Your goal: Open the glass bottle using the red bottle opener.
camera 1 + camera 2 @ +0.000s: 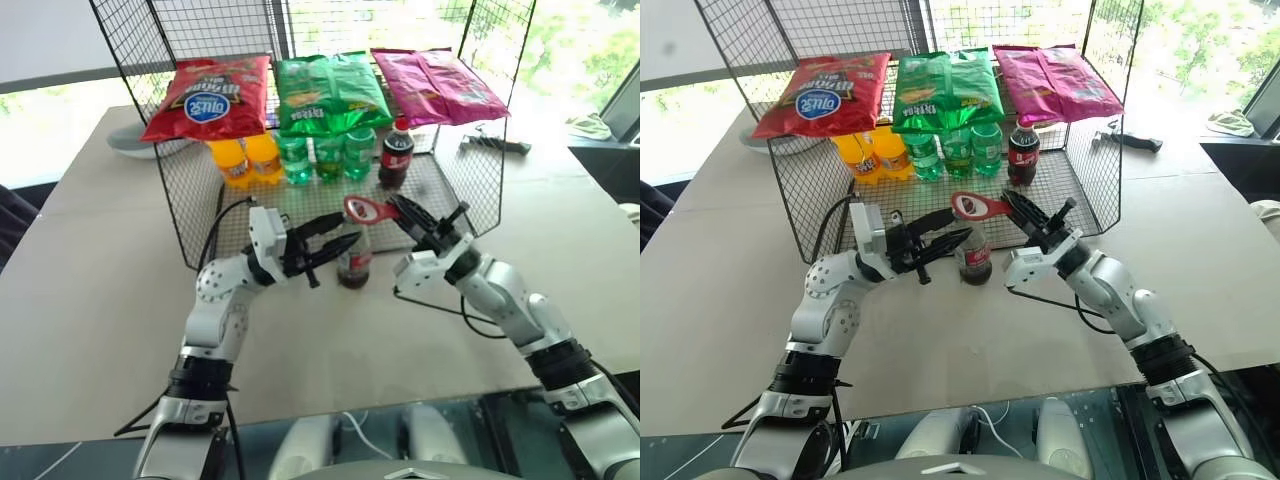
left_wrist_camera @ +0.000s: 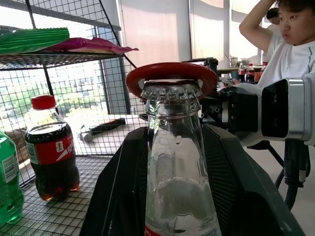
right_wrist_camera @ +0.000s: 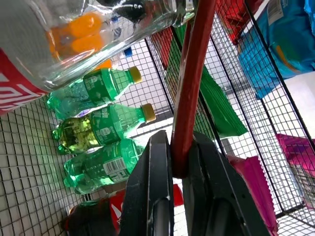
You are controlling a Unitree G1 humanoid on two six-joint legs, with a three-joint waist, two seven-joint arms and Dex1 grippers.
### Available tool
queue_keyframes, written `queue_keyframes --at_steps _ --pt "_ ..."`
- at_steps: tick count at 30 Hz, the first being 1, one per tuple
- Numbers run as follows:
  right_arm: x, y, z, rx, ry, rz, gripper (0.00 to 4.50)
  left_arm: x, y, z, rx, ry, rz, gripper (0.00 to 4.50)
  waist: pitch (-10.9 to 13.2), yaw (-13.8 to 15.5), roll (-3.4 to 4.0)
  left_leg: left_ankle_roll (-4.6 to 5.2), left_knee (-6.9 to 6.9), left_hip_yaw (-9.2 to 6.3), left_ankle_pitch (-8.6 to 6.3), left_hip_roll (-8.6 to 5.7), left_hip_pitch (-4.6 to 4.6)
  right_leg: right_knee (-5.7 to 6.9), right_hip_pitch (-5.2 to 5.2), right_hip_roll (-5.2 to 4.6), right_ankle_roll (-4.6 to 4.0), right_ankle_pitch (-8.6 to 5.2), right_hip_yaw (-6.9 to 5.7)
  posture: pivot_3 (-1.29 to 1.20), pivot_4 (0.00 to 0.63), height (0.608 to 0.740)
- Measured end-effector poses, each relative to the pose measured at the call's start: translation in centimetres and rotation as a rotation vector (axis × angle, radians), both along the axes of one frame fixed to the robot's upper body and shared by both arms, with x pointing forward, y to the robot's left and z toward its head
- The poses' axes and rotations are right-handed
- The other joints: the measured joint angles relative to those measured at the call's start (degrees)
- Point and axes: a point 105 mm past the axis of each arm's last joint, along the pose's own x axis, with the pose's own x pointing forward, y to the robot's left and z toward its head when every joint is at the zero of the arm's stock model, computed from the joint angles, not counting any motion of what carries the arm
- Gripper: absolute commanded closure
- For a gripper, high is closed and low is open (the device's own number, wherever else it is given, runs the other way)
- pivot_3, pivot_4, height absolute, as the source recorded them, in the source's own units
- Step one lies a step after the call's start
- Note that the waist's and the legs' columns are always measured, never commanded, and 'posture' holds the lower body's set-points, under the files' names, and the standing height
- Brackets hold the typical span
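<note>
From the left eye view, the glass bottle stands upright on the table, near the middle and just in front of the open front edge of the wire rack. The left gripper has its fingers closed around the bottle. The right gripper pinches the handle of the red bottle opener, whose ring sits at the bottle's top.

In the left wrist view, the opener's ring lies over the crown cap, which is not yet off.

In the right wrist view, both fingers clamp the slim handle tightly.

The step in hand looks like seating the opener; next the handle must be levered while the bottle is held steady.
</note>
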Motion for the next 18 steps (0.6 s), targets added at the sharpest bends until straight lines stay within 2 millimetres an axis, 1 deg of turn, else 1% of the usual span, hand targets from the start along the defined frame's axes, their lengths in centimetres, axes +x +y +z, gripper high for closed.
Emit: queue_keyframes --at_steps 4,7,11,18 --pt "0.1 -0.4 0.6 -0.041 -0.026 0.009 4.50 0.0 -0.2 -0.1 0.000 0.002 -0.007 3.25 0.0 0.1 -0.01 0.00 0.00 -0.01 0.00 -0.01 -0.02 -0.02 0.00 -0.01 0.00 0.00 0.00 0.00 0.150 0.740" --pt "0.0 -0.4 2.0 -0.069 -0.076 0.032 4.50 0.1 -0.4 0.0 -0.005 0.003 -0.002 3.25 0.0 0.0 -0.01 0.00 -0.01 -0.02 0.00 0.00 0.00 -0.02 0.01 -0.01 0.00 0.00 0.00 0.00 0.150 0.740" --pt "-0.2 -0.4 2.2 -0.086 -0.082 0.046 4.50 0.1 -0.5 0.0 -0.007 0.003 -0.003 3.25 0.0 0.0 -0.01 0.01 -0.03 -0.01 0.00 0.00 -0.01 -0.04 0.00 0.00 0.00 0.00 0.00 0.00 0.150 0.740" --pt "-0.1 -0.3 3.0 -0.089 -0.092 0.055 4.50 0.1 -0.6 0.1 -0.008 0.004 -0.004 3.25 0.0 0.0 -0.01 0.01 -0.03 -0.01 0.00 0.01 -0.02 -0.05 0.00 -0.01 0.00 0.00 0.00 0.00 0.150 0.740"
